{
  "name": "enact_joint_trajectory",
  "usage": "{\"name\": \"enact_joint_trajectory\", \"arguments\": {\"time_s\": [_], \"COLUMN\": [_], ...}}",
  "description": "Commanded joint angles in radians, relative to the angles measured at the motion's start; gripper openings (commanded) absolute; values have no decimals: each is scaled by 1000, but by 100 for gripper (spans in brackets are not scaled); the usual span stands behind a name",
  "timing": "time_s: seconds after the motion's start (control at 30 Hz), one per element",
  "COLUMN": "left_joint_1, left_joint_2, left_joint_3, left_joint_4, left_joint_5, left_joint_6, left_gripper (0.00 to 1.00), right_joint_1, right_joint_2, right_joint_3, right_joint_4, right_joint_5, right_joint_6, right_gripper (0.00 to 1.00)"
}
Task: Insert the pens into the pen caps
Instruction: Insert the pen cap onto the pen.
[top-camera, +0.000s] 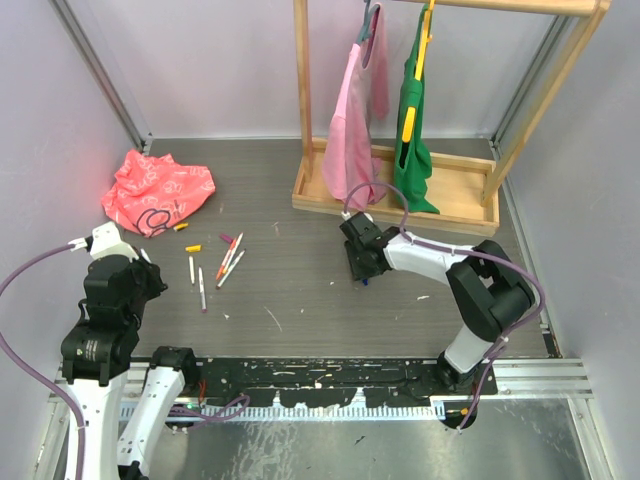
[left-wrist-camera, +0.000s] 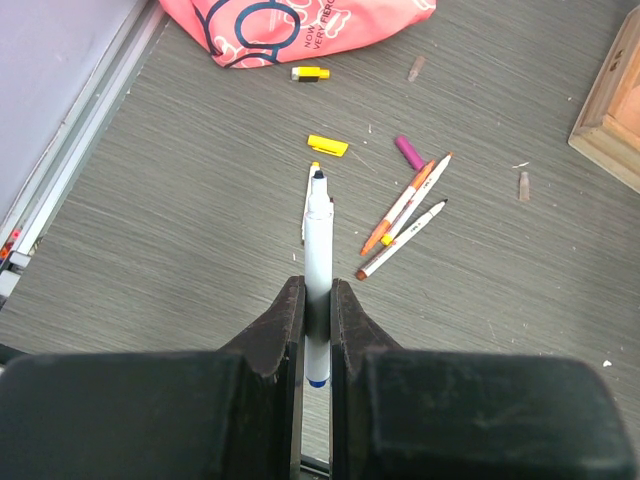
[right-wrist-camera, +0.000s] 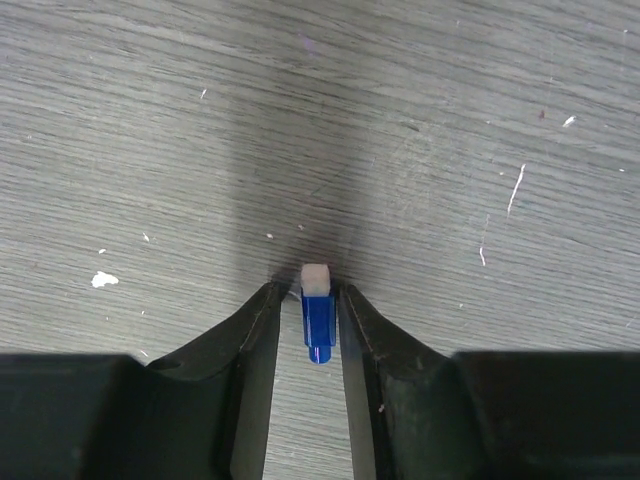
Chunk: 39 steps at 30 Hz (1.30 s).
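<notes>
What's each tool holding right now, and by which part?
Left tool pinches the blue pen near its rear end. A blue cap sits between the fingers of the right tool, but it's not gripped yet.

**Matt table, shiny small parts**

The table (right-wrist-camera: 450, 120) looks like matt grey laminate with a fine wood grain. The pen (left-wrist-camera: 318, 250) has a smooth white plastic barrel; the blue cap (right-wrist-camera: 318, 325) is glossy plastic. The rack (top-camera: 303, 90) is pale bare wood.
</notes>
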Motion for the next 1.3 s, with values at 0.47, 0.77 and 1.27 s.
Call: {"name": "enact_joint_trajectory", "arguments": {"time_s": [0.47,0.77,1.27], "left_joint_1": [-41,-80,-214], "left_joint_2": [59,121,168], "left_joint_3": [0,50,-47], "left_joint_4": [88,131,333], "left_joint_5": [93,388,608], "left_joint_6": [23,49,-137], "left_gripper": [0,1,0], "right_joint_1": [11,10,10], "right_joint_2": [-65,-377,-764], "right_joint_3": [10,-39,-169], "right_joint_4": [-37,36,185], "right_joint_5": [24,55,-22], "right_joint_6": [-18,-70,39], "right_gripper": [2,0,0]}}
